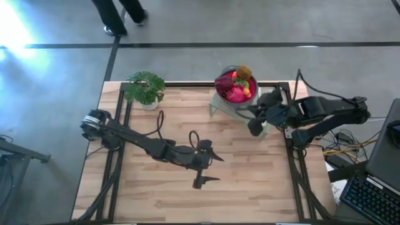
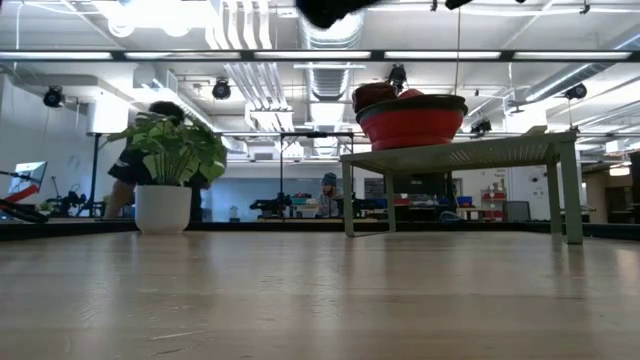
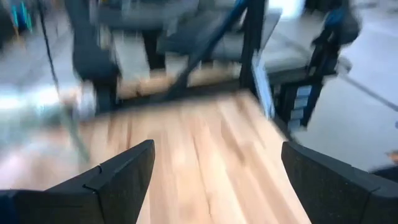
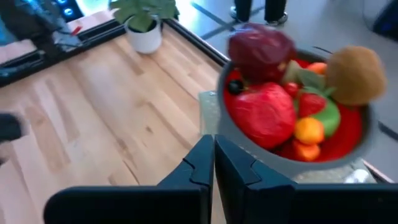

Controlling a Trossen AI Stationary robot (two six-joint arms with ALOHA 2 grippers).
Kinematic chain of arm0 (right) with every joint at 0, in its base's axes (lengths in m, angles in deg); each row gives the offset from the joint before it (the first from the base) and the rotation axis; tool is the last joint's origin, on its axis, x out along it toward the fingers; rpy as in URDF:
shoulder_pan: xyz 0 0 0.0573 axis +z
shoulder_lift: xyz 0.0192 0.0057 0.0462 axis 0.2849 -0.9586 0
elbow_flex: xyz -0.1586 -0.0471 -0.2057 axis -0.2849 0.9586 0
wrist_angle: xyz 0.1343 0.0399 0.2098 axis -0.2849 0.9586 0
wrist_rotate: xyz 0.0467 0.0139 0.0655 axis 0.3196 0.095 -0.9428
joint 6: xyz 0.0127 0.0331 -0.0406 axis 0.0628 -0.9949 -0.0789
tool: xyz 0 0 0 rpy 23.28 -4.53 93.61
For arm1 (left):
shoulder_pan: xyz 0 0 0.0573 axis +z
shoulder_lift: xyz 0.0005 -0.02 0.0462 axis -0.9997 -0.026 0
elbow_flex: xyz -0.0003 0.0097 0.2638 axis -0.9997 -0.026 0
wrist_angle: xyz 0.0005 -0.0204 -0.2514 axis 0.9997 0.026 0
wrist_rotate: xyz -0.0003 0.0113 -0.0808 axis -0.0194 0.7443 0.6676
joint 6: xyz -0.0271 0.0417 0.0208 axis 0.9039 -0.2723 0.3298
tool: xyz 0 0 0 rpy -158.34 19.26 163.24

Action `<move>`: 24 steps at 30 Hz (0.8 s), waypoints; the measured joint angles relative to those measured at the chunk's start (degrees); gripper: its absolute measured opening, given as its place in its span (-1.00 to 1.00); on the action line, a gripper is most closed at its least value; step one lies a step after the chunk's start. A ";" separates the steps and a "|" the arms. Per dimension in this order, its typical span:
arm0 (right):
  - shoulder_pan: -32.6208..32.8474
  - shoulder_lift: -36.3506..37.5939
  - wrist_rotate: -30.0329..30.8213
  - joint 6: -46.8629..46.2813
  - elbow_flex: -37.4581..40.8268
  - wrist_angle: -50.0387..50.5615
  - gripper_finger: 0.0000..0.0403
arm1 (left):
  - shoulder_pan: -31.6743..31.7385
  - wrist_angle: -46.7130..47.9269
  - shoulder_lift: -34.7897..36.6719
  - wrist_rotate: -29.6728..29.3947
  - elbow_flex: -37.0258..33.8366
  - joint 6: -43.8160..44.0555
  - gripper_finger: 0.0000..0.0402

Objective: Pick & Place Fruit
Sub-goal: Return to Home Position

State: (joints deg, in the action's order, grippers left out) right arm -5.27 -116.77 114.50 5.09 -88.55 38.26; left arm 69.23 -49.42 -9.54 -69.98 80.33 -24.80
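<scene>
The fruit is piled in a red bowl with a grey rim: a maroon plum-like piece, a red apple, a brown kiwi, small orange pieces, something green and tiny strawberries. The bowl stands on a low grey stand at the table's far edge. My right gripper is shut and hovers just near-right of the bowl, touching nothing. My left gripper is open over bare wood at the table's middle.
A leafy potted plant stands at the far-left corner of the table. Bare wood lies between the arms and toward the near edge. A person's legs show on the floor beyond the table. A keyboard sits off to the right.
</scene>
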 joint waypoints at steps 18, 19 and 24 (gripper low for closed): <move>10.93 2.80 5.94 5.22 20.81 -18.40 -0.96 | 2.04 17.19 24.36 -0.48 -8.49 -8.20 0.77; 11.29 3.55 5.96 5.94 21.91 -19.37 -0.96 | 2.06 17.22 26.29 -1.03 -9.90 -8.37 0.77; 12.25 8.44 5.38 12.62 27.98 -27.53 -0.96 | 2.04 15.74 35.45 -3.23 -17.63 -7.58 0.77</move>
State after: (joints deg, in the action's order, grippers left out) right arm 6.98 -108.32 119.88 17.71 -60.57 10.73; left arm 71.27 -33.67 25.91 -73.22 62.70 -32.38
